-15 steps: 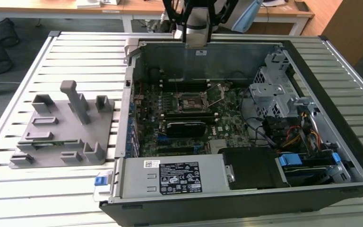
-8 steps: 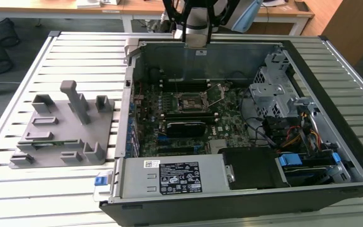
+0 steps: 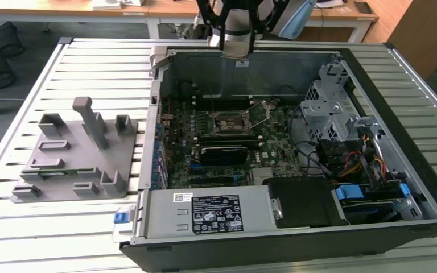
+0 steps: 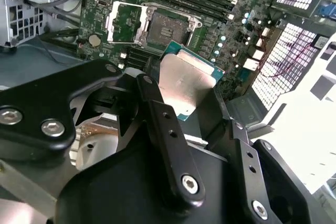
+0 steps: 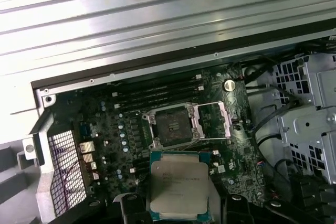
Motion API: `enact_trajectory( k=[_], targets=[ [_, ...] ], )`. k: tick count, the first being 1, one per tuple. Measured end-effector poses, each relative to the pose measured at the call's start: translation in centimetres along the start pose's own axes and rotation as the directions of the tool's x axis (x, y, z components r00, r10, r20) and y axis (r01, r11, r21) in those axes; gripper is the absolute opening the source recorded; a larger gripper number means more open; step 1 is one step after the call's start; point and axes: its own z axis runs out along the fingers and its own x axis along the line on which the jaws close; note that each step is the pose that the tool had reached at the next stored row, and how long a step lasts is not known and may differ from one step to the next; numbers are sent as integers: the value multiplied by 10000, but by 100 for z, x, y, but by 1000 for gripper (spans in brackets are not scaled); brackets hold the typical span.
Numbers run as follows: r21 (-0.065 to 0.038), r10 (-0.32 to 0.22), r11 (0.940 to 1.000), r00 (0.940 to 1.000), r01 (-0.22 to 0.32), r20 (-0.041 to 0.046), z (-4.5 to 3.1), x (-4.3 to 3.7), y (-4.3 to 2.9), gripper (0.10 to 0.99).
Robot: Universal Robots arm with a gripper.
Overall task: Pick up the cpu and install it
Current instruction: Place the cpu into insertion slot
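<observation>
My gripper [image 3: 236, 46] hangs high over the far wall of the open computer case [image 3: 400, 170] and is shut on the cpu [image 3: 236, 50]. In both wrist views the cpu [image 4: 185, 85] [image 5: 178, 184] is a thin square chip with a pale metal top and a green rim, clamped at its sides between the black fingers [image 4: 157, 114]. The dark socket [image 3: 230, 122] [image 4: 165, 27] [image 5: 170, 124] lies on the motherboard well below the chip. Its metal frame [image 5: 212, 121] is swung open to one side and the socket holds nothing.
A grey fixture [image 3: 74, 153] with upright posts stands on the slatted table at the exterior view's left. Inside the case are memory slots [image 5: 157, 94], a black cooler [image 3: 222, 152], a drive cage [image 3: 332, 108], cables [image 3: 355, 165] and a power supply [image 3: 211, 213].
</observation>
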Motion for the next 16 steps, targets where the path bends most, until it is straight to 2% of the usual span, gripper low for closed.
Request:
enact_trajectory(
  k=[9, 16],
  targets=[
    [44, 1001, 9950, 9950, -1001, 43, 5, 1, 5, 525],
    [70, 1761, 9843, 9844, -1761, 70, 10, 2, 8, 525]
  ],
)
